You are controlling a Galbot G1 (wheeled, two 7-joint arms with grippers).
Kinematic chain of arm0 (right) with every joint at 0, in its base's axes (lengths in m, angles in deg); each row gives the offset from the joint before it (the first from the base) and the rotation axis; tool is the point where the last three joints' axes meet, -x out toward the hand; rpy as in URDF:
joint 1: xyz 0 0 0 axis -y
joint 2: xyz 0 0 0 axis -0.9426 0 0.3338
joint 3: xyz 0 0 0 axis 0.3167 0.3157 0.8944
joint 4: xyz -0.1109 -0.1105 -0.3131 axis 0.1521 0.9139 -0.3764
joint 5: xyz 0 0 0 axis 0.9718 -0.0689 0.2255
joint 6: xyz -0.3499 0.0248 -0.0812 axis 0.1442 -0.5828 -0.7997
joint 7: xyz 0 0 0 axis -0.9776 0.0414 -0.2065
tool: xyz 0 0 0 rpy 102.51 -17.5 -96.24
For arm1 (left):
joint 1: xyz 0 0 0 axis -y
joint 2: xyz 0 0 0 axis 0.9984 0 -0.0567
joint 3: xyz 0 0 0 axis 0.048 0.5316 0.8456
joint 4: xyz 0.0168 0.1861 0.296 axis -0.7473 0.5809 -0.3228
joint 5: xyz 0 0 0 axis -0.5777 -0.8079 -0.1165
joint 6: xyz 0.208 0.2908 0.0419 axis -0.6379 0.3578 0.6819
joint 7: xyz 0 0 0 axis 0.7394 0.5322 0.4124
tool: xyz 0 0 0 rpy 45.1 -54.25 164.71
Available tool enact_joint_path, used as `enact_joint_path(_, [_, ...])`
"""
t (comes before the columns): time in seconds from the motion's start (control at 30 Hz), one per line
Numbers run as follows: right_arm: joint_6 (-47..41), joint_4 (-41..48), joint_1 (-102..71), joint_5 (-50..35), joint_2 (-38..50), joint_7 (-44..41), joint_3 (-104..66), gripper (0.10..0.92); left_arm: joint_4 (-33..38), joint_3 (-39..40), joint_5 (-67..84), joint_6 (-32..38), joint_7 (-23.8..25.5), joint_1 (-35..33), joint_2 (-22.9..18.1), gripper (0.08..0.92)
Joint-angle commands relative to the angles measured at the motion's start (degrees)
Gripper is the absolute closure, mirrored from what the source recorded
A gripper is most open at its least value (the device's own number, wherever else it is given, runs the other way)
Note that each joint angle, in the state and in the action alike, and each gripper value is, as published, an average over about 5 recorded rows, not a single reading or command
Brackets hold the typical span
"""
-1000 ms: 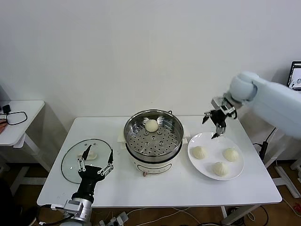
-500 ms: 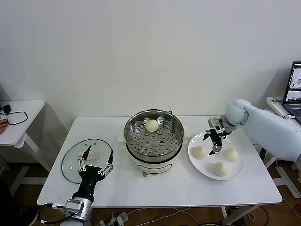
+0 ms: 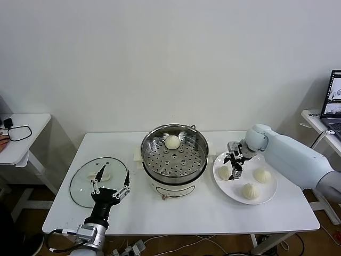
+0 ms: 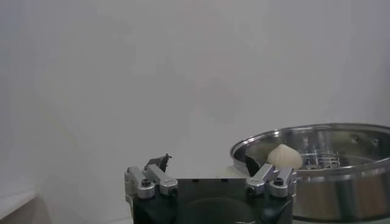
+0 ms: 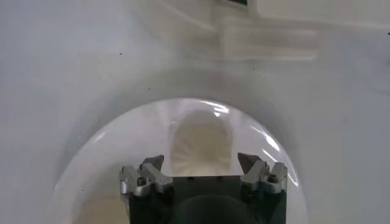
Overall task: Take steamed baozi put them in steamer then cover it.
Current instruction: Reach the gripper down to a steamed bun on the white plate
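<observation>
The steamer (image 3: 174, 157) stands mid-table with one steamed baozi (image 3: 171, 142) on its perforated tray. Three more baozi lie on the white plate (image 3: 228, 193) to its right. My right gripper (image 3: 234, 162) is open and low over the plate's left baozi (image 3: 224, 172). In the right wrist view that baozi (image 5: 201, 143) lies just beyond the spread fingers of the gripper (image 5: 201, 163), untouched. My left gripper (image 3: 111, 184) is open and empty at the front left, well above the table. The left wrist view shows its gripper (image 4: 207, 164), the steamer (image 4: 329, 176) and the baozi (image 4: 284, 156) inside.
The lid lies flat with its white handle (image 3: 103, 174) up. A small side table (image 3: 21, 133) stands at the far left, a laptop (image 3: 333, 96) at the far right. The other two plate baozi (image 3: 261, 175) (image 3: 249, 191) sit right of my right gripper.
My right arm has come down to the left baozi, still open. The left arm has barely moved.
</observation>
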Motion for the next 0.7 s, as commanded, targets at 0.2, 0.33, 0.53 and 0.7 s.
enact_joint_path(0.2, [-0.1,2.4,-1.7,2.1,-1.8,1.3,-1.8,0.203,-0.1,-0.2,0.0,0.1,0.1,0.0,0.0,0.177])
enact_joint_path(0.33, [-0.1,2.6,-1.9,2.8,-1.9,0.9,-2.0,0.213,-0.1,-0.2,0.0,0.1,0.1,0.0,0.0,0.177])
enact_joint_path(0.53, [-0.1,2.7,-2.0,3.3,-1.8,0.4,-2.1,0.32,-0.1,-0.2,0.0,0.1,0.0,0.1,0.0,0.177])
enact_joint_path(0.7, [-0.1,2.6,-2.2,3.4,-1.7,0.3,-2.4,0.352,-0.2,-0.1,0.0,0.0,0.0,0.2,0.0,0.177])
